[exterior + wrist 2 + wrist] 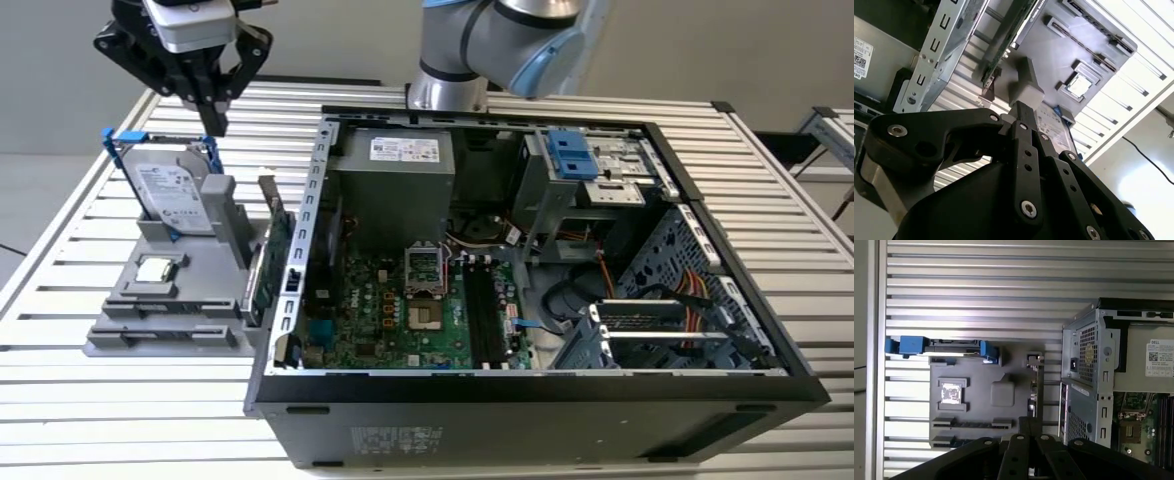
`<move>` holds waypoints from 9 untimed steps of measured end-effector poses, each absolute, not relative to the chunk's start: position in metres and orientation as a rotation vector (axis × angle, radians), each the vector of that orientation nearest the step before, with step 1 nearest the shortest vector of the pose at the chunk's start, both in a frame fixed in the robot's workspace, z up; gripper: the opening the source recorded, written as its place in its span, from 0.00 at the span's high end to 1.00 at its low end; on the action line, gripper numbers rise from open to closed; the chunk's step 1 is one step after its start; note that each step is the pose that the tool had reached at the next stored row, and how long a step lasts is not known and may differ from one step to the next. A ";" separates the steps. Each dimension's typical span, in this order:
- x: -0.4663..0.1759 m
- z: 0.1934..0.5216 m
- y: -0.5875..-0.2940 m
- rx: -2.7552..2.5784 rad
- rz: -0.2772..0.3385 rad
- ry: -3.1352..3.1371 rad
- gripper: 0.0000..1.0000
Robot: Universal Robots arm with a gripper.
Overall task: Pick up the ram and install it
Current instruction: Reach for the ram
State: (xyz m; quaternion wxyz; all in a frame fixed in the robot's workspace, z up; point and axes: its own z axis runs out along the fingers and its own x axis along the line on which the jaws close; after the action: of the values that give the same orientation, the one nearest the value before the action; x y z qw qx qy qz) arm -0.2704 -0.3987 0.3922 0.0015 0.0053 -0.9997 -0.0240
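Exterior view, nearest first: an open computer case (534,300) lies on the slatted table (107,400), motherboard (400,300) facing up. At the case's 9 o'clock sits a grey fixture (160,345). The ram (974,423) stands edge-on in a slot at the fixture's near end and appears as a thin dark line in the first wrist view. Behind it lies a processor chip (158,268). An upright green board (274,270) runs along the fixture's 3 o'clock side, just beside the case wall. Farther back, a hard drive (174,195) leans upright. Above the drive, at 11 o'clock in this view, hangs the gripper (214,122), clenched on nothing and well apart from the ram. The arm's base (447,90) stands behind the case.
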 end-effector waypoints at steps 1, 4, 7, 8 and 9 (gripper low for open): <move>-0.271 0.392 -0.399 0.018 -0.075 -3.138 1.00; -0.274 0.392 -0.399 0.023 -0.075 -3.137 1.00; -0.276 0.392 -0.399 0.026 -0.075 -3.137 1.00; -0.277 0.392 -0.399 0.027 -0.075 -3.137 1.00; -0.278 0.392 -0.399 0.028 -0.075 -3.137 1.00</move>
State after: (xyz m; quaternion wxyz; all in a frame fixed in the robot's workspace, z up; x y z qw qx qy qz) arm -0.2780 -0.3987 0.3922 0.0018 0.0089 -0.9997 -0.0240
